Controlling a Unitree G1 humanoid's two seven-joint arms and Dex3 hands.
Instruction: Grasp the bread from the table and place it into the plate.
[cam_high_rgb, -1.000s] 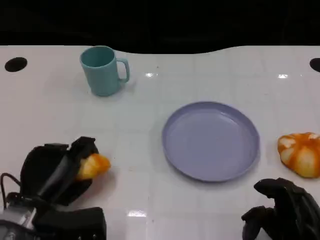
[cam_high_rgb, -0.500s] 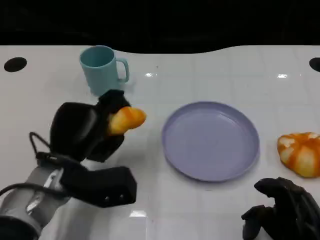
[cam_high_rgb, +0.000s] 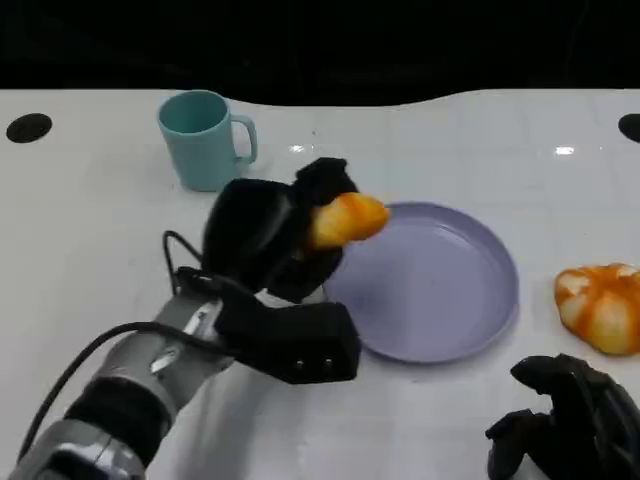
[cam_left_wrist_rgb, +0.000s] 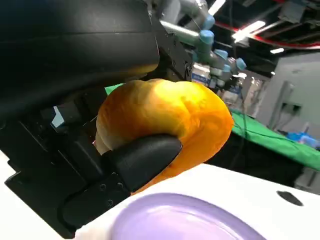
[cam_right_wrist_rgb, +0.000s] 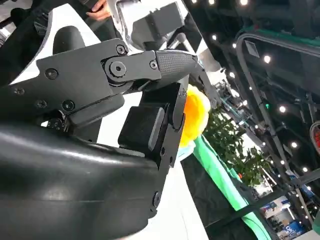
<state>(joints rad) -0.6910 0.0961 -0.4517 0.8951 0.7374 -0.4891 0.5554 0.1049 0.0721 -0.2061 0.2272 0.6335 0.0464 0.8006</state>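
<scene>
cup (cam_high_rgb: 203, 140) back-L | plate (cam_high_rgb: 440, 300) ctr | 2nd bread (cam_high_rgb: 600, 305) R of plate

Robotics lab or exhibition hall: robot arms (cam_left_wrist_rgb: 202, 37), green-draped tables (cam_left_wrist_rgb: 272, 140).

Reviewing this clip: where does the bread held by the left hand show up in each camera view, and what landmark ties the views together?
Head view: the held bread sits just right of centre, at the purple plate's left rim, gripped by the left hand.
Left wrist view: the held bread is at centre, above the plate.
Right wrist view: I cannot tell; a small orange-yellow shape beyond the right hand's fingers may be bread, which piece is unclear.
Shared landmark: the purple plate, seen in head and left wrist views.
</scene>
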